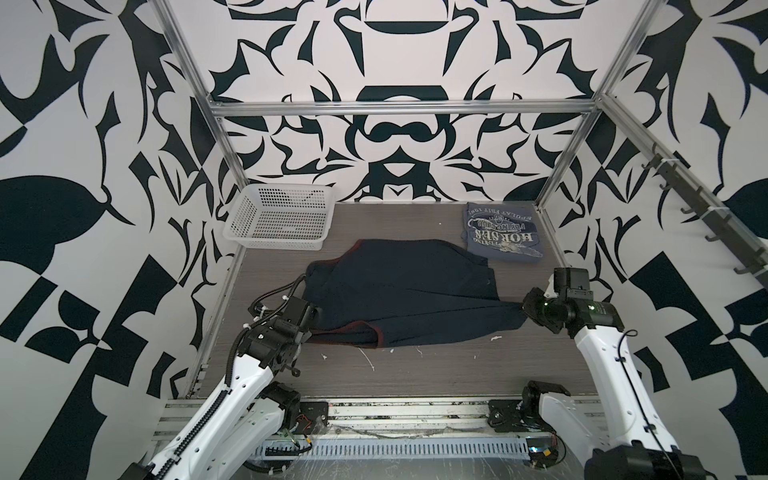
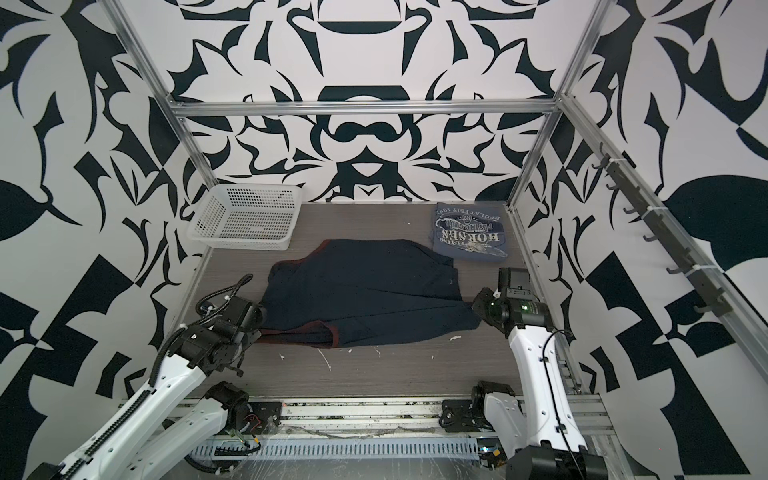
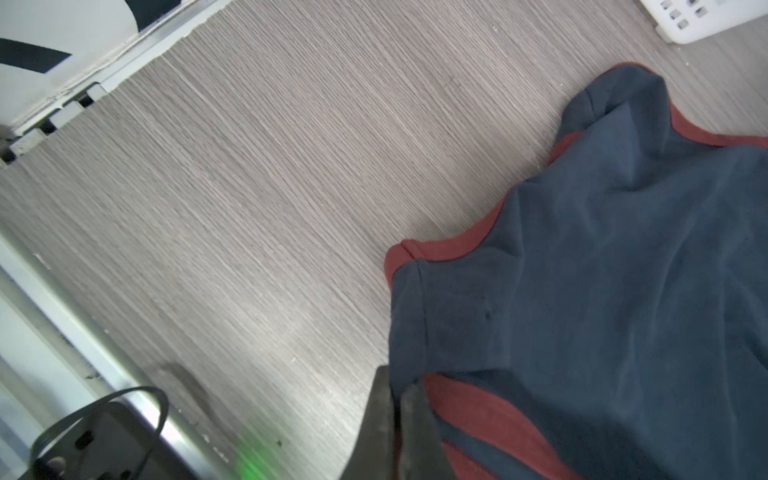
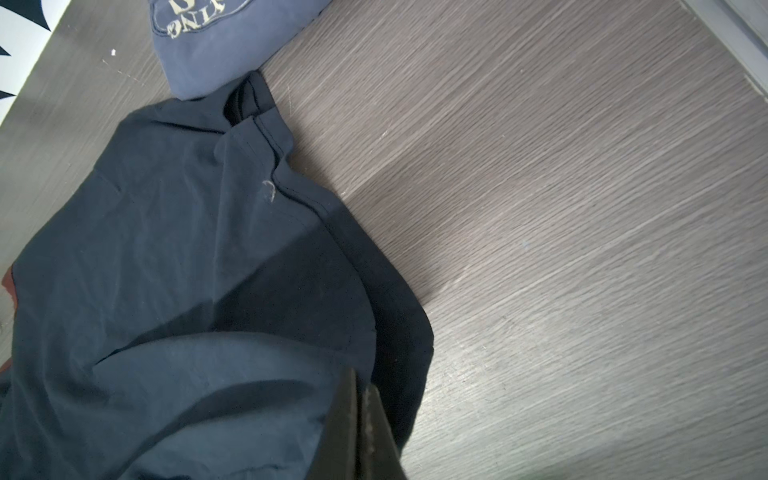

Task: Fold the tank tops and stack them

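Two pincers, one garment strung between them.

Top views: left pincer (image 1: 311, 329) and right pincer (image 1: 523, 309) each nip a near corner of the navy tank top (image 1: 399, 291). Its long axis runs straight from one pincer to the other. The rest of the cloth lies rumpled beyond both pincers on the table (image 1: 415, 374). The grey-blue tank top (image 1: 500, 232) is already folded, print up, and sits beyond the right pincer. The navy top's far corner reaches its edge. The white basket (image 1: 278, 216) is beyond the left pincer, well apart from it.

Left wrist: the left pincer (image 3: 395, 388) has its jaws pressed together on a red-trimmed edge, looks like the strap end. The navy cloth fans out ahead of the tips.

Right wrist: the right pincer (image 4: 359, 384) has its jaws pressed together on a plain navy corner with no trim, probably the hem. Ahead of it the navy cloth touches the grey-blue top.

My read: the next fold carries both held corners away from the arm bases, over the far half. The crease would then lie parallel to the pincer-to-pincer line, so both arms need to travel in step or it skews. For stacking afterwards, the folded grey-blue top lies on the right pincer's side, so the right arm is nearer.
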Robot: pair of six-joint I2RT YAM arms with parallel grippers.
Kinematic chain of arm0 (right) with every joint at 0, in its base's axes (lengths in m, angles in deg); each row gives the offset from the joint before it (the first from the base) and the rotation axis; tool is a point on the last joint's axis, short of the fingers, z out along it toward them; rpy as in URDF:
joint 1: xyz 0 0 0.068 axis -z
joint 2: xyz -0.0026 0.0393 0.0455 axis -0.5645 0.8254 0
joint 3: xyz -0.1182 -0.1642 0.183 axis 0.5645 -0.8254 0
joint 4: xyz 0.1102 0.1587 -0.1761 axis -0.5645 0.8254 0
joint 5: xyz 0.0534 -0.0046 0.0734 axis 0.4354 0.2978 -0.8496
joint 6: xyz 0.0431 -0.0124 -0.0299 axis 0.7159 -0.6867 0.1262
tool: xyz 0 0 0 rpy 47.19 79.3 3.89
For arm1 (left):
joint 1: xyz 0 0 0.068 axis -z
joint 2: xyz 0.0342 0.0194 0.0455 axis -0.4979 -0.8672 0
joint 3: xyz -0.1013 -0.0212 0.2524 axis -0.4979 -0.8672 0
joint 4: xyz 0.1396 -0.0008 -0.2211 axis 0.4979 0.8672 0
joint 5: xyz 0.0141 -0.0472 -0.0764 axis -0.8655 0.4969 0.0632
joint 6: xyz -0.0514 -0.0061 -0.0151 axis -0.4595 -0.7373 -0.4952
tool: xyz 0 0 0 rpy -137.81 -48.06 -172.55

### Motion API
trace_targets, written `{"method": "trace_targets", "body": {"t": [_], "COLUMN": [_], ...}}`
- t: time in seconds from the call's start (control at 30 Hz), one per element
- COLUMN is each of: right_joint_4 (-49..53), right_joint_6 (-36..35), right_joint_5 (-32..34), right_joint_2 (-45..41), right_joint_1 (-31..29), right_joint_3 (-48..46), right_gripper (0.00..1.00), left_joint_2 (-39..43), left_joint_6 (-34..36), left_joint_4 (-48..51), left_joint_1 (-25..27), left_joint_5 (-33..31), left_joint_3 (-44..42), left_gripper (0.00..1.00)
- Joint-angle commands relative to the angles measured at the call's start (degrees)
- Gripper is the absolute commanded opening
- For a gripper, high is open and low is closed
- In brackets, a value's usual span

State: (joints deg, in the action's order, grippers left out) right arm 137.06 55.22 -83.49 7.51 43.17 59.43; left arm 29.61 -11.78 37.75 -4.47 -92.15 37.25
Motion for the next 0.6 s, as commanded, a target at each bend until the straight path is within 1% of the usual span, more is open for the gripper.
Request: {"method": "trace_targets", "body": {"t": [0.0, 0.03, 0.1, 0.17, 0.27, 0.43, 0.5, 0.57], "right_joint_4": [-1.5, -1.8, -2.9, -3.0, -3.3, -3.1, -3.4, -3.1], "right_joint_6": [2.1, 2.8, 3.4, 3.5, 3.4, 3.0, 2.7, 2.1], "right_joint_5": [-0.8, -1.6, -2.4, -2.1, -1.7, -1.4, -1.6, -2.2], "right_joint_2": [-0.5, -0.4, -0.7, -1.0, -1.5, -1.6, -1.8, -2.1], "right_joint_1": [0.3, 0.3, 0.3, 0.3, 0.3, 0.3, 0.2, 0.2], "right_joint_3": [-1.6, -2.3, -3.6, -4.2, -4.3, -3.7, -3.0, -0.9], "right_gripper": [0.0, 0.0, 0.0, 0.0, 0.0, 0.0, 0.0, 0.0], "left_joint_2": [-2.3, -2.9, -3.2, -1.9, 1.2, 5.6, 7.6, 9.0], "left_joint_6": [-1.4, -2.0, -4.0, -5.9, -8.3, -10.1, -9.4, -7.1], "left_joint_4": [-0.6, -1.0, -1.1, -1.5, -2.0, -2.4, -2.6, -3.2], "left_joint_1": [-0.5, -0.5, -0.5, -0.5, -0.6, -0.6, -0.6, -0.6], "left_joint_5": [1.3, 2.5, 4.0, 4.7, 5.1, 5.1, 3.7, 1.5], "left_joint_3": [-0.5, -1.4, -3.1, -5.1, -7.6, -8.8, -7.5, -4.2], "left_gripper": [0.02, 0.05, 0.07, 0.12, 0.13, 0.06, 0.04, 0.0]}}
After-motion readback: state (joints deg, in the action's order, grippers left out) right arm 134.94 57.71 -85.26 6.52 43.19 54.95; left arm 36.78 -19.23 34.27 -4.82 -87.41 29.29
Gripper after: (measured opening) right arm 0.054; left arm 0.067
